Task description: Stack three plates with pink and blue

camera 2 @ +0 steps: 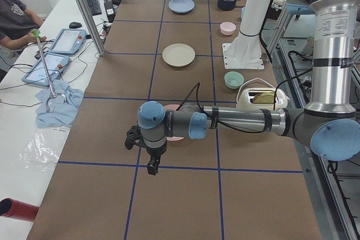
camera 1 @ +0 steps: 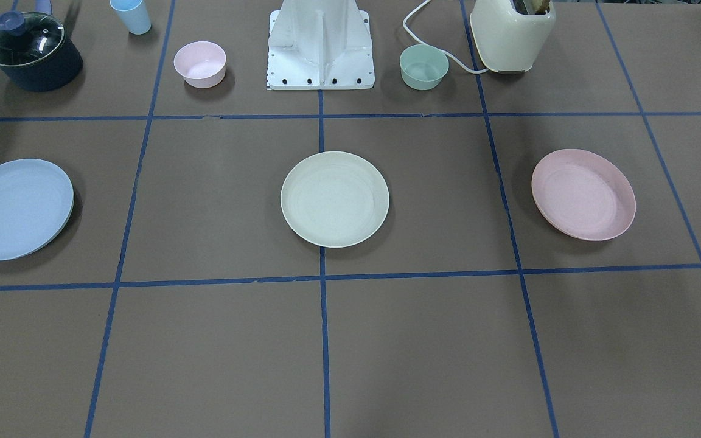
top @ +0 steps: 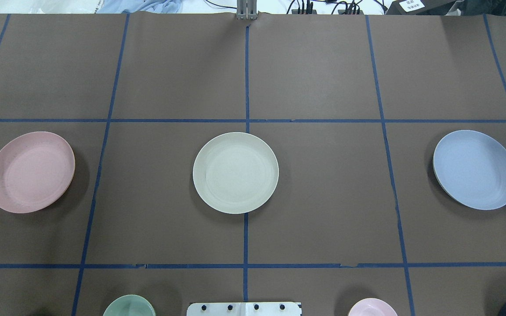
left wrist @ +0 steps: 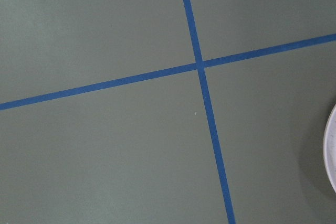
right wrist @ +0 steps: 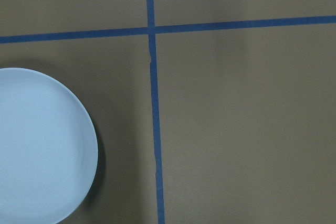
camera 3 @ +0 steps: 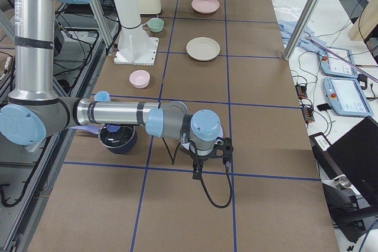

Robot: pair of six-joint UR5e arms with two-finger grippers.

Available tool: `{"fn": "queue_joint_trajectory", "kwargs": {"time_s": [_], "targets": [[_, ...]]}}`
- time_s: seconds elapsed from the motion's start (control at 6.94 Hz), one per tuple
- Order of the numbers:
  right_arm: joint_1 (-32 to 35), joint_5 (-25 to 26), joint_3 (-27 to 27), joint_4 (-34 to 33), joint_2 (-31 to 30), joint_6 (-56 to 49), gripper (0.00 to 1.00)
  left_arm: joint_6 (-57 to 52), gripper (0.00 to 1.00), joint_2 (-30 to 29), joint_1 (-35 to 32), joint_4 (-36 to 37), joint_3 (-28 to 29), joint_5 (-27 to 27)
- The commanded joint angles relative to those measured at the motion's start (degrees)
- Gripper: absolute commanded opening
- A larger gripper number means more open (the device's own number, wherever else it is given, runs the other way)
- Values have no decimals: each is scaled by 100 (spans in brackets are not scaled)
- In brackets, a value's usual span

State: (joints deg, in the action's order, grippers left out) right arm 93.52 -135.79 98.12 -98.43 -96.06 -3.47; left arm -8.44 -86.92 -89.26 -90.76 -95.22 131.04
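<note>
Three plates lie apart in a row on the brown table. The cream-white plate (camera 1: pixel 334 199) is in the middle. The pale pink plate (camera 1: pixel 583 193) is on my left side (top: pixel 30 171). The light blue plate (camera 1: pixel 14 208) is on my right side (top: pixel 475 169). My left gripper (camera 2: pixel 152 164) hangs above the table beside the pink plate, which the arm partly hides there; it is open. My right gripper (camera 3: pixel 209 166) hangs beside the blue plate (right wrist: pixel 42 145); it is open too. A plate rim (left wrist: pixel 332 156) shows at the edge of the left wrist view.
Near the robot base (camera 1: pixel 320 48) stand a dark pot with a glass lid (camera 1: pixel 31 52), a small blue cup (camera 1: pixel 131 15), a small pink bowl (camera 1: pixel 199 64), a mint-green bowl (camera 1: pixel 424 67) and a cream toaster (camera 1: pixel 512 33). Blue tape lines grid the table.
</note>
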Motion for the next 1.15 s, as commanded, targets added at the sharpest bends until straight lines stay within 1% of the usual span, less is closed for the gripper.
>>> {"fn": "queue_joint_trajectory", "kwargs": {"time_s": [0.0,0.14,0.29,0.43,0.58,0.72,0.86,1.01], "targets": [[-9,0,-12,8,0,-4,100,9,100,0,-4,6,-31,17],[-18,8,-12,8,0,-4,100,18,100,-9,-4,-20,-32,26],[-18,8,-4,17,8,-4,100,26,100,-52,-4,-47,-206,18],[-18,0,40,43,8,-4,100,44,100,-122,22,-73,-216,61],[-9,0,49,374,8,13,100,61,100,-497,92,-500,-33,44],[-35,-35,41,873,8,13,100,27,100,-510,110,-800,47,79],[-35,-97,-20,1087,0,22,100,53,100,-536,189,-1281,48,105],[-53,-280,-334,1124,17,-13,100,444,100,-553,294,-1434,396,401]]}}
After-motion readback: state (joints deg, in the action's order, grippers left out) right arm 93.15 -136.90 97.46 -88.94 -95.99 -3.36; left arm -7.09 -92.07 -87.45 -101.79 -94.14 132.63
